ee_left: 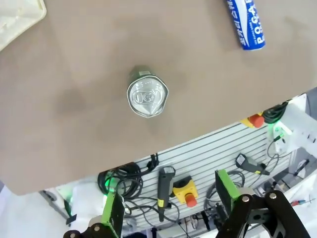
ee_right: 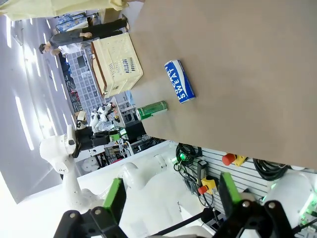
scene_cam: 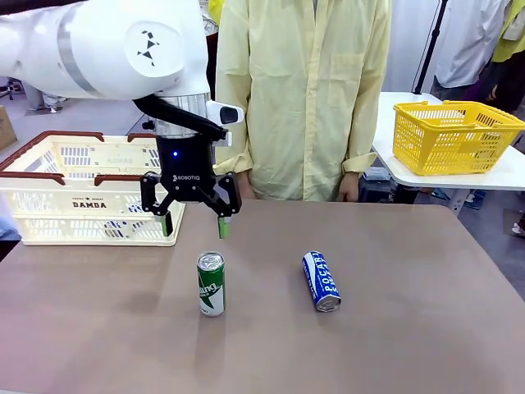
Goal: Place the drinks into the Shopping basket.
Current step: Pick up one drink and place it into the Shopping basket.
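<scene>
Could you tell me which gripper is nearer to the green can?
Left. The left gripper hangs above the green can; the right gripper is back beyond the table edge.

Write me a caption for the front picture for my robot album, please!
The left pincer hangs open above a standing green can while a blue can lies beside it.

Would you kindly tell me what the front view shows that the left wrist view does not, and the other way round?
Front view: the person in a pale yellow shirt, the yellow mesh basket, and the cream slotted plastic crate's DAMDA side. Left wrist view: a grey slatted panel hung with black cables and red buttons. Both: the upright green drink can, the lying blue Pocari can, the brown table and the open left pincer.
</scene>
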Controlling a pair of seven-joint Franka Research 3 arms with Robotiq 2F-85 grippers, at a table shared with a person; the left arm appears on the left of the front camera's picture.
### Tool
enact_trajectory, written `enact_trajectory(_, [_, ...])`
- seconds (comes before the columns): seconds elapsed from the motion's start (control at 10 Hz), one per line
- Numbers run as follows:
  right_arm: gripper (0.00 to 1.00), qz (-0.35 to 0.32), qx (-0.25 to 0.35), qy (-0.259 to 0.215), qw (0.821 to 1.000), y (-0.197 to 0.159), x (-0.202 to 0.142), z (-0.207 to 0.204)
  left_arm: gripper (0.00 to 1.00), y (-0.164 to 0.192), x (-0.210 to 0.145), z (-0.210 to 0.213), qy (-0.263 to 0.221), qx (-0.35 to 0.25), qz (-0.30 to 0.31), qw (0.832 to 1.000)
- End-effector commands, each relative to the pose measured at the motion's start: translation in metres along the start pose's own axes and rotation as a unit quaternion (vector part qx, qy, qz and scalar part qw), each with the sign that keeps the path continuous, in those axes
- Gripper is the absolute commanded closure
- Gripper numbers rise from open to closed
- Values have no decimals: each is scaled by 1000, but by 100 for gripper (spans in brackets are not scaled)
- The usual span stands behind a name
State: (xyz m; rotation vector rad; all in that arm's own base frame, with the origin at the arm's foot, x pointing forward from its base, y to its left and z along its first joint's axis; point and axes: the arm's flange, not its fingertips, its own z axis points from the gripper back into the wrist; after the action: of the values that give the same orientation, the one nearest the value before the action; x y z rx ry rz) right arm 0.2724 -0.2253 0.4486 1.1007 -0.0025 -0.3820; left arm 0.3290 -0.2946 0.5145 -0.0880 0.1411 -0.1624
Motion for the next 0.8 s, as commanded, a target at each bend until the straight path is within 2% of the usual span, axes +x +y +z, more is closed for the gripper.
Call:
enact_trajectory(0.0, [0, -2, 0, 2, 1000, 1, -3, 0, 0, 3, -7, 6, -15, 11, -1, 1000])
enact_trajectory(0.1, [0, -2, 0, 2, 1000, 1, -3, 0, 0, 0, 0, 0, 0, 0, 0, 1000])
enact_trajectory(0.2, [0, -2, 0, 2, 1000, 1, -3, 0, 0, -12, 0, -10, -36, -6, -2, 999])
enact_trajectory(0.3, [0, -2, 0, 2, 1000, 1, -3, 0, 0, -20, 4, -26, -76, 1, 75, 994])
enact_trajectory(0.4, [0, -2, 0, 2, 1000, 1, -3, 0, 0, -25, -2, -42, -106, 12, 103, 989])
enact_trajectory(0.7, [0, -2, 0, 2, 1000, 1, -3, 0, 0, -19, 1, -70, -117, 44, 133, 983])
